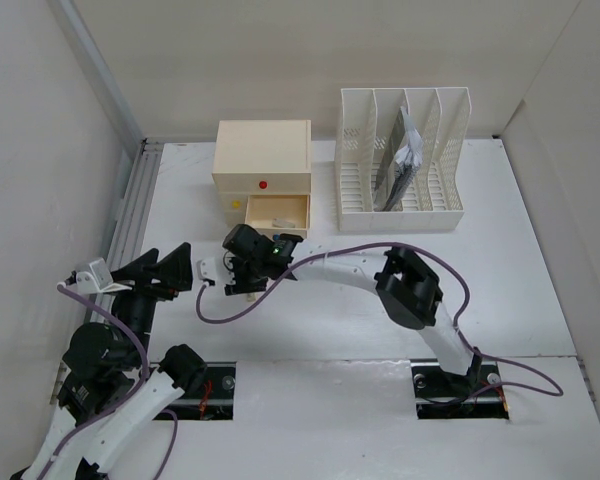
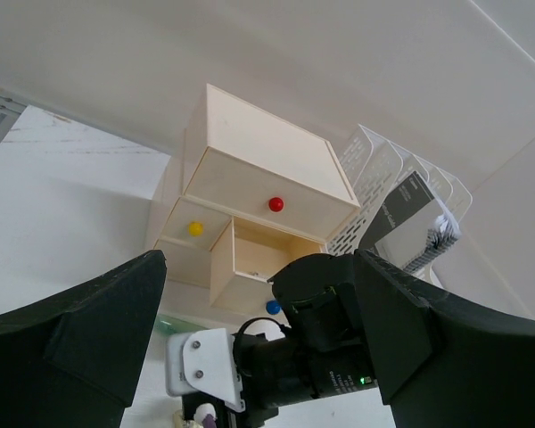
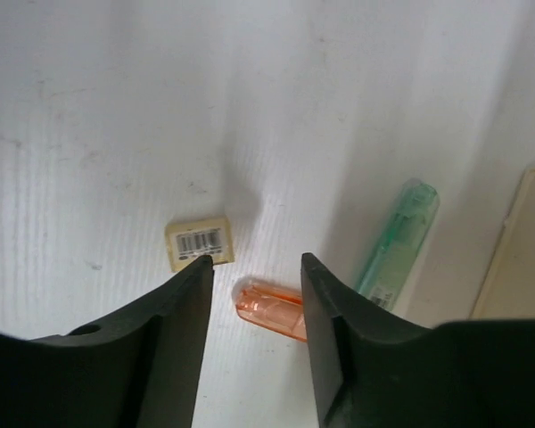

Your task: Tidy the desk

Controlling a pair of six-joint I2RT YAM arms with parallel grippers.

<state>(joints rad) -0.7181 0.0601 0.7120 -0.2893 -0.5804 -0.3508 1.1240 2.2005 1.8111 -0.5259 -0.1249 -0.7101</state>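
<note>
The desk (image 1: 540, 280) is a large white tabletop with pale walls. My right gripper (image 1: 242, 285) hangs open just above it, in front of the cream drawer box (image 1: 262, 155). In the right wrist view the right gripper (image 3: 254, 267) straddles the end of an orange translucent pen-like piece (image 3: 272, 308). A cream eraser with a barcode (image 3: 199, 242) lies by the left fingertip. A green translucent pen (image 3: 397, 241) lies to the right. My left gripper (image 1: 165, 270) is open and empty at the left, and in its own view (image 2: 259, 339) it faces the right wrist.
The drawer box (image 2: 267, 160) has red, yellow and blue knobs, and its lower right drawer (image 1: 277, 212) is pulled open. A white slotted file rack (image 1: 360, 150) at the back right holds a dark notebook (image 1: 400, 165). A purple cable loops over the table.
</note>
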